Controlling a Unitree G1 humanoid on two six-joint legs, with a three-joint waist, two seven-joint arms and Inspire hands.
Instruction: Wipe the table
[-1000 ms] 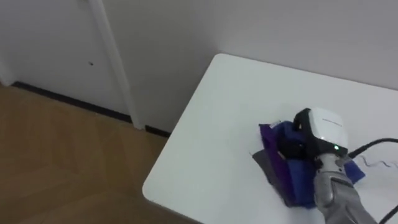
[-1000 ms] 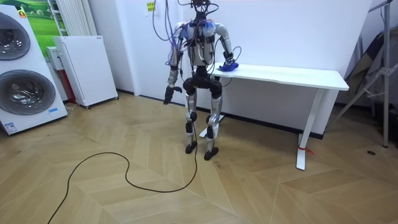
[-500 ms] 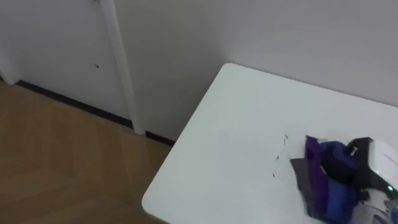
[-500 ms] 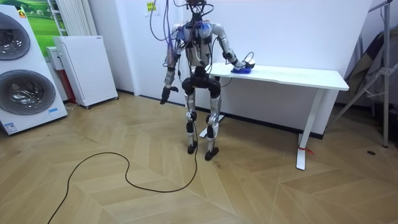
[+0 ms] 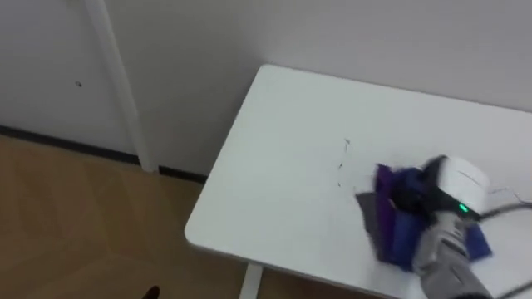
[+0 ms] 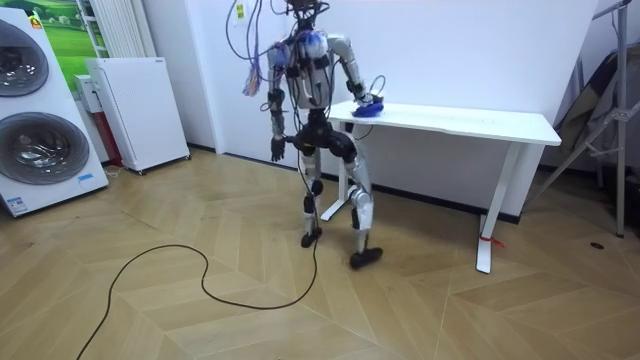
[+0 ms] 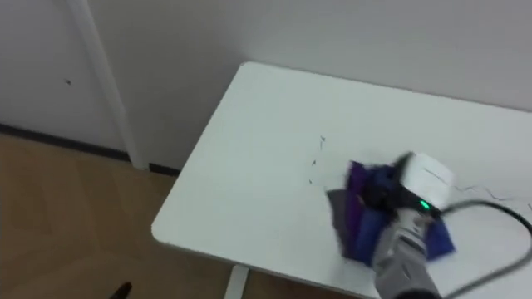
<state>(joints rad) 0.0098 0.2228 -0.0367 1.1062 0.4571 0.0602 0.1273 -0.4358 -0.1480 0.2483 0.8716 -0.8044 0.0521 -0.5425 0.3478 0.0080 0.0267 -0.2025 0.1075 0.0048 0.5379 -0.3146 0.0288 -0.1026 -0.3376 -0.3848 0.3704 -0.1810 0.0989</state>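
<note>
Half a second ago my right hand (image 5: pixel 439 189) and the cloth (image 5: pixel 392 226) were further along the table (image 5: pixel 274 141), out toward its middle. Now both are back near the end by the wall corner, as the room view shows. I read it as the return half of a wiping stroke, so wiping is underway, not finished. My stance has changed too: feet wider, one leg stepped out.

The purple-and-grey cloth lies bunched on the tabletop near the front edge, under my right hand. Thin dark marks (image 5: pixel 342 159) sit just beside it on my left, not yet covered.

My right arm reaches forward and down, hand on top of the cloth. I cannot tell whether it clamps the cloth or only presses it.

My left hand (image 6: pixel 277 152) hangs at my side, idle, and open.
</note>
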